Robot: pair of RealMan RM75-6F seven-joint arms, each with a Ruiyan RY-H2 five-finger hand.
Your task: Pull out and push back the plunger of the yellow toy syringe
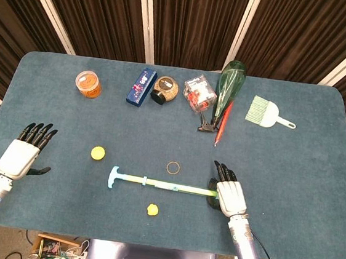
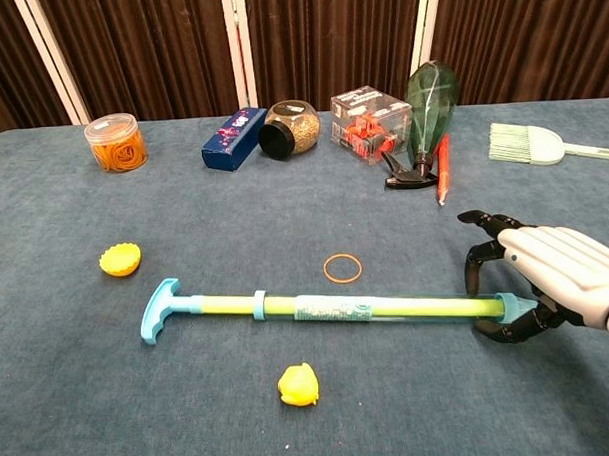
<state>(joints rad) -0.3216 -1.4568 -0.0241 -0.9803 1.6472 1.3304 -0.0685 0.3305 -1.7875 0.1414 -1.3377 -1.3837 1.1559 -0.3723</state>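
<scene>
One syringe: yellow toy syringe (image 2: 327,307) flat on worktop (image 1: 304,174), T-handle (image 2: 159,311) leftward, plunger partly out.
Right hand (image 2: 551,274): fingers (image 2: 478,262) arched over nozzle tip; grip cannot tell.
Left hand (image 1: 22,154): fingers spread, holding nothing, well apart.
Two yellow bits: cap (image 1: 98,153), lump (image 1: 152,209).
One rubber band (image 2: 343,268).

We see both views evenly and fairly brightly lit from overhead, with the blue tabletop (image 1: 316,181) free of glare. Shadows are soft and short: a faint dark patch sits directly beneath the right hand's fingers (image 2: 482,250), and a similar one just under the left hand's fingers (image 1: 36,132). Focus is sharp across both pictures. The head view bows slightly at its edges. The curtains behind stay dim.
</scene>
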